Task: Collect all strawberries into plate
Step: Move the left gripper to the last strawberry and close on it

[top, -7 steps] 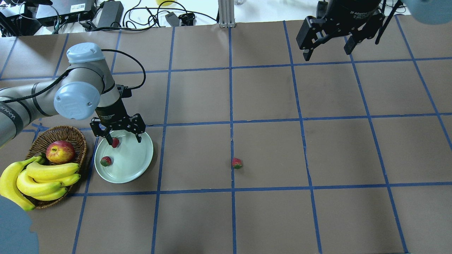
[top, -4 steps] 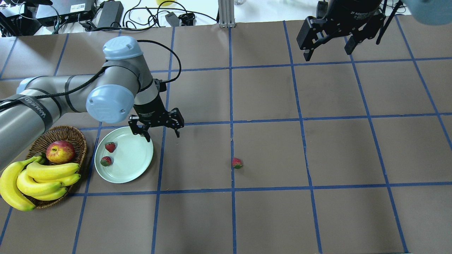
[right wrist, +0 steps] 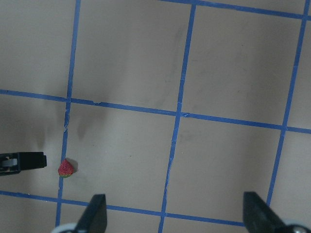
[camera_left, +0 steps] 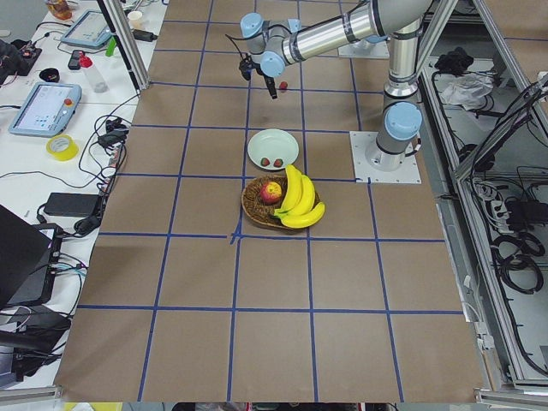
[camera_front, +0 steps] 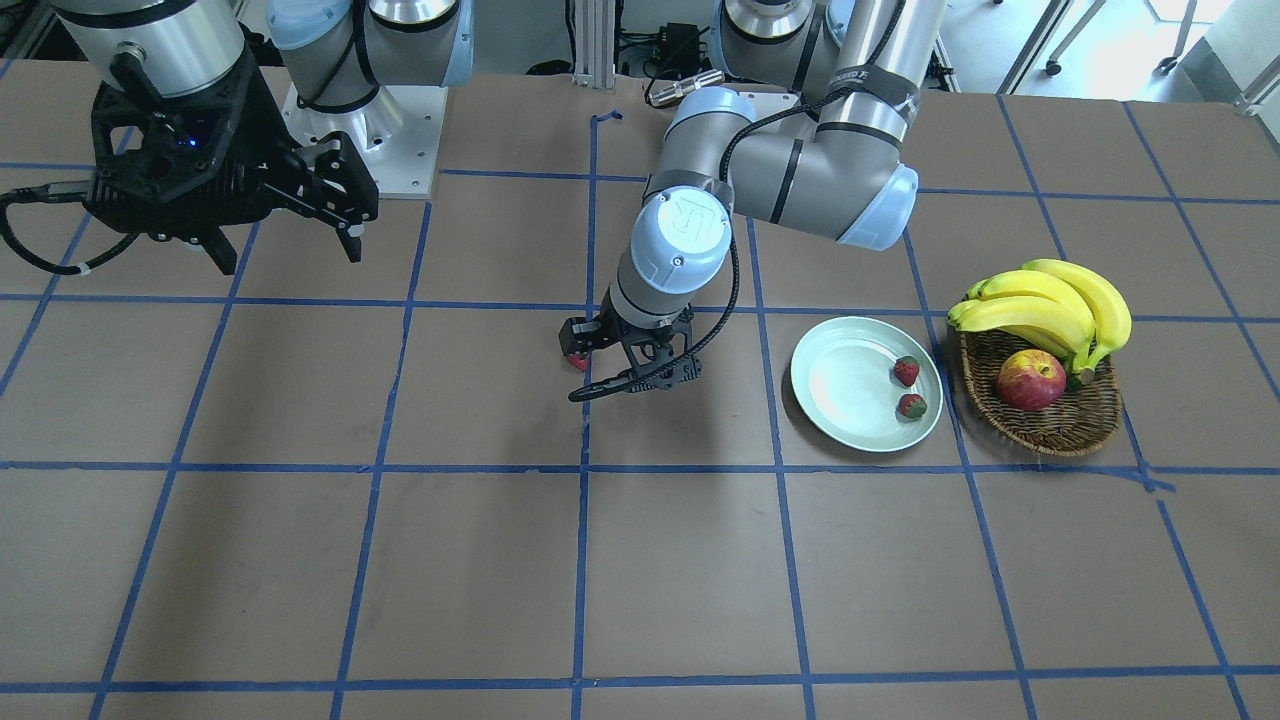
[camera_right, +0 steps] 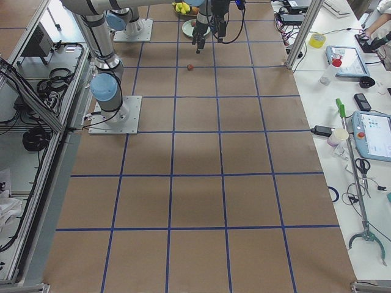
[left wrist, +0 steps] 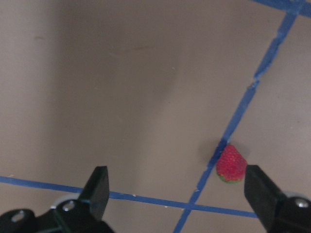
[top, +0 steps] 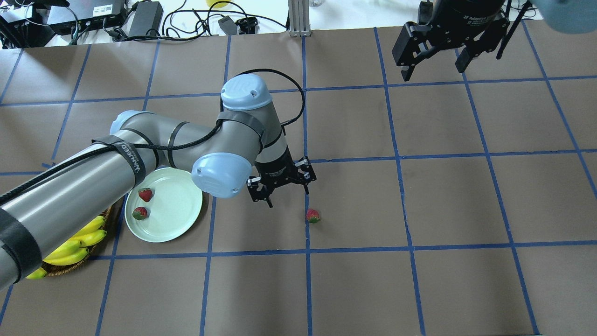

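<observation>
Left hand [top: 288, 196] newly past plate's [top: 175, 210] strawberries [top: 145, 194]

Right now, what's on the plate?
On the plate: one strawberry and a second strawberry, both near the rim toward the basket. Front view shows the plate whole; overhead, the left arm covers part of its rim.

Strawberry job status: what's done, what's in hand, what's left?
Done: two strawberries lie in the plate. In hand: the left gripper, open and empty, hovers beside the third strawberry, which lies against a tape line. Left: grasp it, carry it to the plate. The right gripper hangs open, far off.
</observation>
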You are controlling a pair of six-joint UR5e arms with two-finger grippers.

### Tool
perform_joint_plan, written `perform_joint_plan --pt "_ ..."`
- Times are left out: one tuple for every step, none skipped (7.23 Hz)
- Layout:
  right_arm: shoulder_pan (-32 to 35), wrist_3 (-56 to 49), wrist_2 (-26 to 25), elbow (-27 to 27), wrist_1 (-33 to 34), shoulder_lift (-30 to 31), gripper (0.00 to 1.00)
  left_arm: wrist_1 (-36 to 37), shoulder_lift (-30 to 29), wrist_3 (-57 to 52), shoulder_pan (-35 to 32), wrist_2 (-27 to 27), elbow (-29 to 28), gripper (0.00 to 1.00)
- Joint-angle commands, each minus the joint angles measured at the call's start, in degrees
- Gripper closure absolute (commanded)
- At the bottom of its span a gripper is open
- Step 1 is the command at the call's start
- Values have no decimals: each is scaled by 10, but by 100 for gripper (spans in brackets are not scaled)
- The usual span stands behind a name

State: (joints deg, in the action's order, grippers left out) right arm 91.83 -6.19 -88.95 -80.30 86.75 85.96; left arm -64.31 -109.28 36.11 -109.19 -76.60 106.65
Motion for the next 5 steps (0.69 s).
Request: perform_joint_plan --pt "0 0 0 0 1 0 0 71 -36 56 -19 38 15 6" --pt "0 0 0 0 1 0 0 74 -50 59 -30 38 16 6" --pt "-1 0 2 0 0 0 0 75 -58 59 -36 37 16 7" --pt "-1 -1 1 0 0 3 0 75 -63 59 -36 37 18 15" --pt "-1 -1 1 0 0 4 0 75 -65 59 -36 38 18 30"
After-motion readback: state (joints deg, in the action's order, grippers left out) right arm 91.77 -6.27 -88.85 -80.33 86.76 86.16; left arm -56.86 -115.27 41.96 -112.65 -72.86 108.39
